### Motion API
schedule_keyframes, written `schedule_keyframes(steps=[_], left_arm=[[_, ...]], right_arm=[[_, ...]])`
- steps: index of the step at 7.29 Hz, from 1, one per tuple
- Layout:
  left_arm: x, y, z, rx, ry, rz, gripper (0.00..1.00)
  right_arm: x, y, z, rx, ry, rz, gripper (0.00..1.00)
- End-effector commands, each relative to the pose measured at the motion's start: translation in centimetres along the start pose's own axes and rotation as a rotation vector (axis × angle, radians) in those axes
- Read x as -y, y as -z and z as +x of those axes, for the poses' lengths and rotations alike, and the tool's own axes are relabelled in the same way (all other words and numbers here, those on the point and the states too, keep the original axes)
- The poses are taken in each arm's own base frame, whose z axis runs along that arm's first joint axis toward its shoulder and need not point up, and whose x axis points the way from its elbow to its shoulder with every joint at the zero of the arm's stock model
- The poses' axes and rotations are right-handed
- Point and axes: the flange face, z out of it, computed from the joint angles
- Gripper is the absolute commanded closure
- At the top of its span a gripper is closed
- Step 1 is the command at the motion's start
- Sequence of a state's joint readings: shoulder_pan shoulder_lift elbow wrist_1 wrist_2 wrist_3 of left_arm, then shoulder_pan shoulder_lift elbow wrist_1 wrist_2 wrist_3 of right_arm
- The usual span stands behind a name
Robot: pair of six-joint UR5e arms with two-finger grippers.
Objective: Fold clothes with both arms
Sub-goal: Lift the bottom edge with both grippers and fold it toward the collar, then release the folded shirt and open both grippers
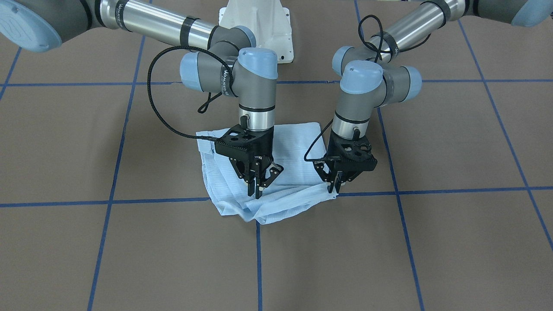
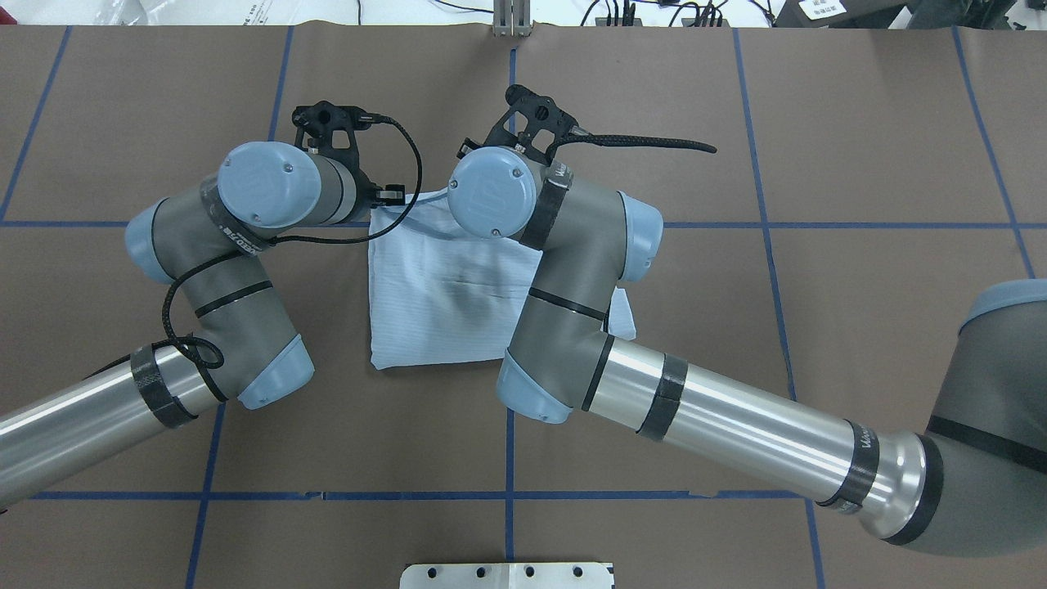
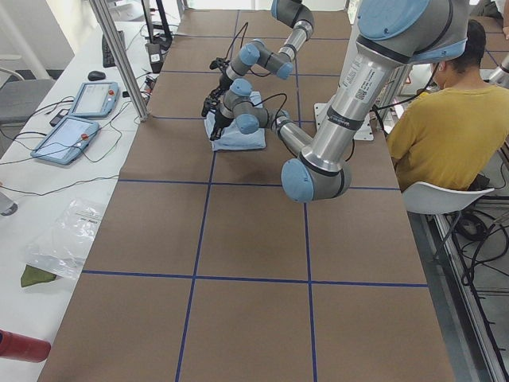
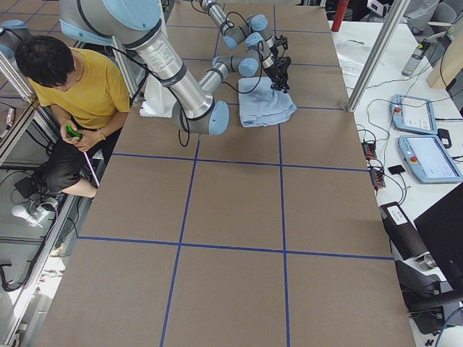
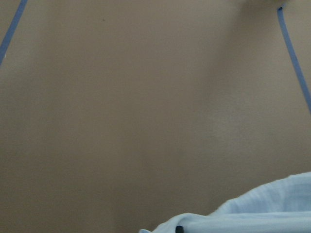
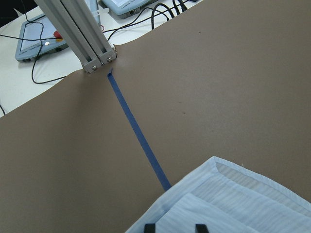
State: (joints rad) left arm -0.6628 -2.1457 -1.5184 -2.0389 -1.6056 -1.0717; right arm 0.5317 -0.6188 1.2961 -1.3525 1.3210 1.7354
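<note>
The light-blue striped shirt (image 1: 293, 147) lies folded into a rough square on the brown table, also visible from overhead (image 2: 433, 303). In the front-facing view both arms point down over its near edge. At the shirt's view-right corner, the fingers of my left gripper (image 1: 334, 186) are drawn together on the cloth edge. The left wrist view shows a raised fold of shirt (image 5: 262, 208) around one dark fingertip (image 5: 180, 229). My right gripper (image 1: 255, 191) stands over the shirt's front-middle edge. Its two tips (image 6: 176, 227) are a little apart above loosely folded cloth (image 6: 233, 204).
Blue tape lines (image 1: 259, 259) grid the brown table cover. The white pedestal base (image 1: 259, 26) sits behind the shirt. A seated person in yellow (image 3: 437, 135) is beside the table. Teach pendants (image 3: 79, 119) and an aluminium post (image 6: 82, 34) stand on the far side.
</note>
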Motion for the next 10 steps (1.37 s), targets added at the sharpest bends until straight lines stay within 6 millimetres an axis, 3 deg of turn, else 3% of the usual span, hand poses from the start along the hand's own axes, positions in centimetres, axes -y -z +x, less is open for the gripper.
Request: schedule_keyframes(steps=[1,3,4,5,6,7,8,9,10], left_arm=[[0.3,2.9,-1.3,-0.085,-0.094,-0.058,0.00],[0.0,5.6,-3.0,-0.116,-0.187,-0.053,0.00],[-0.6,5.6,-3.4,-0.128,-0.189,-0.080,0.00],[-0.7,5.5,-3.5,-0.128,-0.188,-0.083,0.00],[-0.7,5.5,-3.6,-0.127,-0.188,-0.084,0.00],[-0.7,5.4,-3.6,-0.126,-0.188,-0.085,0.00],[-0.7,5.5,-3.6,-0.128,-0.188,-0.083,0.00],[-0.7,5.5,-3.6,-0.128,-0.188,-0.083,0.00],[-0.7,5.6,-3.5,-0.134,-0.188,-0.089,0.00]], right_arm=[[3.0,0.9,-1.5,-0.001,-0.005,-0.079,0.00],[5.6,0.5,-0.2,-0.065,0.085,-0.163,0.00],[6.4,1.3,1.7,-0.100,0.127,-0.180,0.00],[6.9,2.2,8.2,-0.113,0.177,-0.202,0.00],[6.7,5.4,13.2,-0.100,0.188,-0.217,0.00],[3.6,7.6,14.5,-0.130,0.213,-0.238,0.00],[0.2,7.8,14.5,-0.128,0.212,-0.234,0.00],[-1.7,8.0,14.5,-0.124,0.212,-0.234,0.00],[-1.3,8.7,14.0,-0.090,0.220,-0.242,0.00]])
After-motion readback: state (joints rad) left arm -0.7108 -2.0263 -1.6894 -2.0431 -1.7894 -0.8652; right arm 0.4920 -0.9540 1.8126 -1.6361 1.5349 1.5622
